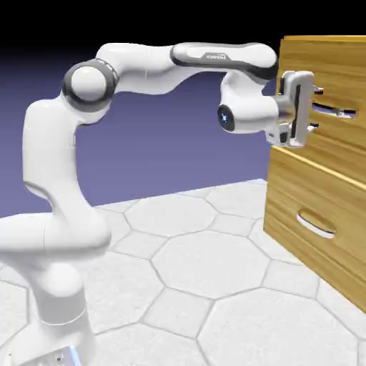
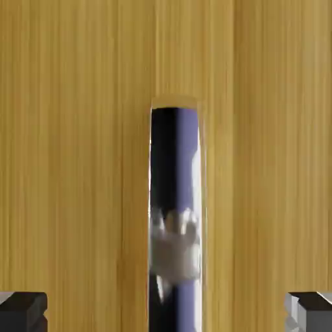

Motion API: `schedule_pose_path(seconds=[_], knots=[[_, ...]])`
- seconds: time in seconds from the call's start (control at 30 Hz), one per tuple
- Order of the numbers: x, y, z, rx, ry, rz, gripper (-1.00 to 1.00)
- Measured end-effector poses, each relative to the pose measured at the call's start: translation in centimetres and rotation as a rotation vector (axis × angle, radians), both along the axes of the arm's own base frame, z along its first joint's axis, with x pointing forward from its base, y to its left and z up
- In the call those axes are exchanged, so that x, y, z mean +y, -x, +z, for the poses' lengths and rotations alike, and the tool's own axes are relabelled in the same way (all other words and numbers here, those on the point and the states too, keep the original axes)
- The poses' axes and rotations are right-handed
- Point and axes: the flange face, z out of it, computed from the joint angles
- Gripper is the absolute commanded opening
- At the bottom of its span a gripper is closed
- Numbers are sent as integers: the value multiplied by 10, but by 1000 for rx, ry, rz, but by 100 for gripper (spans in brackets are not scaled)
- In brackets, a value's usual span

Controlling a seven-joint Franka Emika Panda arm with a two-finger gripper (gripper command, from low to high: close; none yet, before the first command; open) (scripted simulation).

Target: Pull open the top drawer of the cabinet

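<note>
Before blue-violet, the top drawer shows golden grain and a silver handle; fingers wide apart, empty.

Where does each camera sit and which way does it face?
Exterior view: off to the robot's side, facing the white jointed arm and the boxy golden-brown wood-grain cabinet; nearly all of the arm shows, with its tool at the upper drawer.
Hand view: on the hand, looking along the tool at the wood front; only two small dark fingertips show, at the bottom corners.
Shared: the upper drawer's shiny silver bar handle and its wood-grain front.
</note>
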Motion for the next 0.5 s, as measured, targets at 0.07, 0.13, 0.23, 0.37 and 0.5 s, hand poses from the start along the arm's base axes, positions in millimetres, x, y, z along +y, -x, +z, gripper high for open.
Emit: schedule_pose_path(seconds=[0.07, 0.13, 0.23, 0.37, 0.5], knots=[[-1, -12, -2, 3, -3, 0, 0], [-2, -21, -5, 6, -6, -1, -100], [-2, -14, -4, 6, -6, -1, -100], [-2, 10, -4, 6, -6, 0, -100], [-2, 31, -4, 6, -6, 0, -100]])
